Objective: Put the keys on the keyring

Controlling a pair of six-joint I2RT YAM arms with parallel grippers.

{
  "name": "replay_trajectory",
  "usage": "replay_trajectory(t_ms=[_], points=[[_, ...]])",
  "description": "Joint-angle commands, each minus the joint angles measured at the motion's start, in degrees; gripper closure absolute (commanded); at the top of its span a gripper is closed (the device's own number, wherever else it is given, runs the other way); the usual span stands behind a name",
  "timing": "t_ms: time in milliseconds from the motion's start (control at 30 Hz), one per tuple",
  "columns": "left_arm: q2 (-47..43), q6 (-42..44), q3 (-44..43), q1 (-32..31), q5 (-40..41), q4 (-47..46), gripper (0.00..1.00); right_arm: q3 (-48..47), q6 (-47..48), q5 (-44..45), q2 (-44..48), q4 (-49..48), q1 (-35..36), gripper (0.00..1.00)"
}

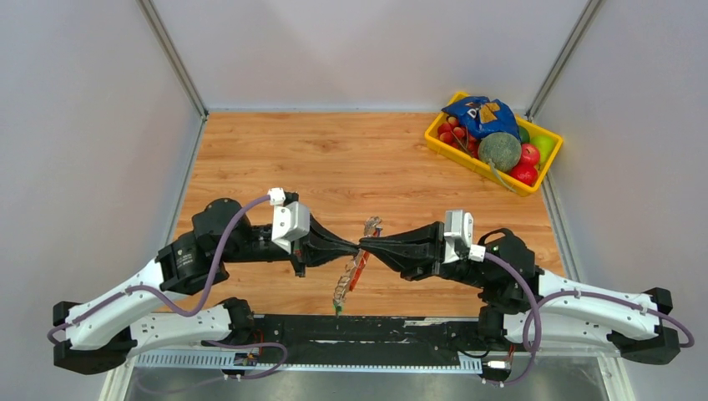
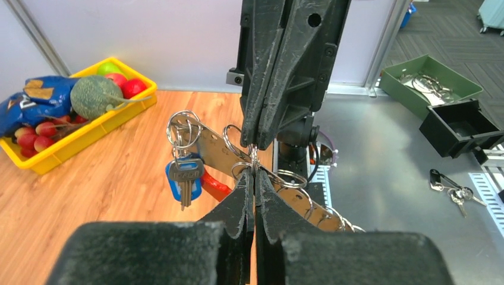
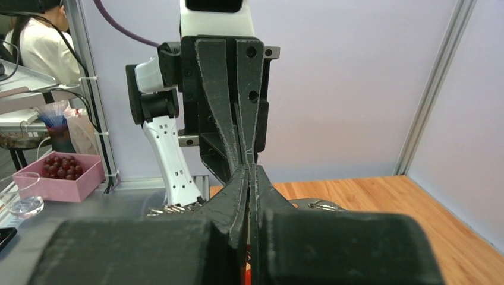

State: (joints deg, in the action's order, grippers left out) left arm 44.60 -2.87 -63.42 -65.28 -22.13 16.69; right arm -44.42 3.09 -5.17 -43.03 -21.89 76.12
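My left gripper (image 1: 357, 245) and right gripper (image 1: 372, 243) meet tip to tip above the wooden table, both shut on one thin silver ring of the keyring (image 2: 254, 159). In the left wrist view the left gripper (image 2: 254, 173) pinches that ring from below and the right gripper (image 2: 255, 142) from above. The grey strap (image 1: 349, 276) hangs beneath, with a red strip (image 2: 215, 186) and a green tip (image 1: 337, 311). A blue-headed key (image 2: 174, 181) and a dark-headed, silver-bladed key (image 2: 185, 178) dangle from another ring (image 2: 183, 127) on the strap. In the right wrist view the right gripper (image 3: 248, 169) faces the left fingers (image 3: 229, 113).
A yellow basket (image 1: 467, 160) of toy fruit and a blue bag stands at the back right. In the left wrist view, a green tray (image 2: 429, 80), a black box (image 2: 457, 124) and a spare key bunch (image 2: 451, 191) lie on the metal bench beyond the table.
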Motion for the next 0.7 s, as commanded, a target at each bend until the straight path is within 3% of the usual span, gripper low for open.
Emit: replay_trajectory(t_ms=[0, 100, 267, 400, 533, 667], points=[[1.03, 1.05, -4.23, -0.20, 1.93, 4.09, 1.00, -3.56, 0.18, 0.00, 0.63, 9.86, 0.27, 1.00], [1.53, 1.83, -5.23, -0.18, 2.01, 6.97, 1.00, -4.72, 0.08, 0.59, 1.23, 14.24, 0.26, 0.99], [3.06, 4.00, -7.84, -0.25, 2.33, 14.47, 1.00, -11.40, 0.72, 1.32, 1.43, 27.47, 0.27, 0.73], [5.95, 6.19, -11.12, -0.20, 2.46, 21.99, 1.00, -18.87, 1.54, 2.08, -0.81, 41.54, 0.26, 0.59], [8.40, 7.21, -12.80, -0.20, 2.24, 26.57, 1.00, -25.27, 2.13, 2.67, -5.48, 52.48, 0.26, 0.55], [10.74, 8.25, -14.10, -0.21, 1.99, 30.26, 1.00, -27.94, 3.24, 1.53, -8.04, 56.82, 0.26, 0.51]])
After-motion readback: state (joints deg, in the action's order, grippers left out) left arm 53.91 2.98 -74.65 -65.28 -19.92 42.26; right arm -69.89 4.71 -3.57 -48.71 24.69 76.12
